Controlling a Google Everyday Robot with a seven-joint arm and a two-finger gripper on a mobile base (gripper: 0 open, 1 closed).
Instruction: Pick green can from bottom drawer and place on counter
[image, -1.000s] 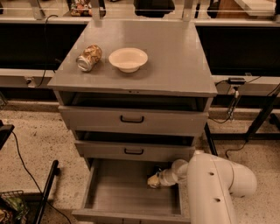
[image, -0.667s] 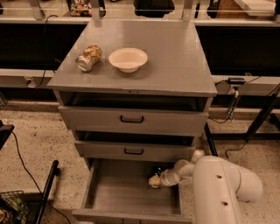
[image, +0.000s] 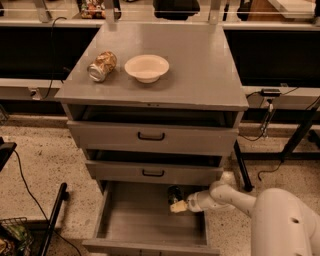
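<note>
The bottom drawer of the grey cabinet is pulled out toward the near side, and its flat floor shows. The green can is inside it, at the far right of the floor, in the shadow under the middle drawer; there it reads as a small dark shape and its colour is hard to make out. The white arm reaches in from the right over the drawer's right wall, and the tool sits low in the drawer, just on the near side of the can. Whether the tool is open or closed cannot be told, nor whether it touches the can.

The middle drawer and the top drawer, each with a black handle, stand slightly ajar. On the desk, the cabinet's flat grey top, a white bowl stands left of centre. A tan-and-gold can lies on its side just left of the bowl, apart from it. The robot's white body fills the near right corner.
</note>
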